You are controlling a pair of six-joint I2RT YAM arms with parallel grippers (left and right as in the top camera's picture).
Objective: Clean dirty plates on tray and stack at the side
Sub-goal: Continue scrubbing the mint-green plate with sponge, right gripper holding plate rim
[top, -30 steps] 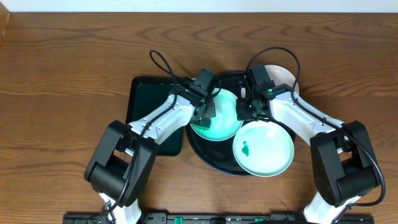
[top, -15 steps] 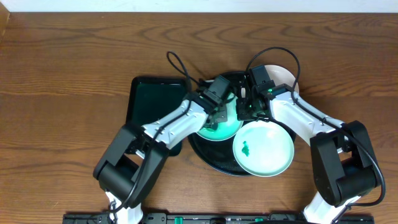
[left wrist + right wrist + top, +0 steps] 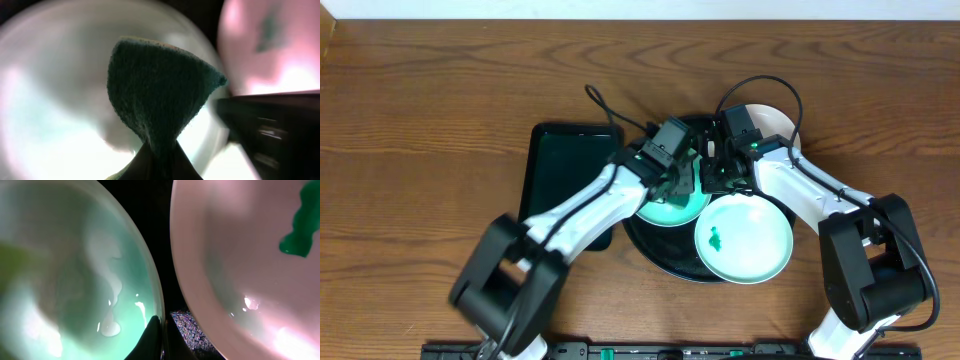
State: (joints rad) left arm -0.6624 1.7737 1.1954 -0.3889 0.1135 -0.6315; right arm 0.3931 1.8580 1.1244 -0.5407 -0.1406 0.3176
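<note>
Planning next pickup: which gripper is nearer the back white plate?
Right. The right gripper sits just front-left of the white plate; the left gripper is farther left, holding a sponge over the mint plate.

Overhead, light is spread evenly, though the left arm point(image 3: 570, 212) is smeared by motion blur. At the right wrist, defocused glare spots are seen on the mint plate point(image 3: 75, 280) left of the fingers point(image 3: 150, 341).
</note>
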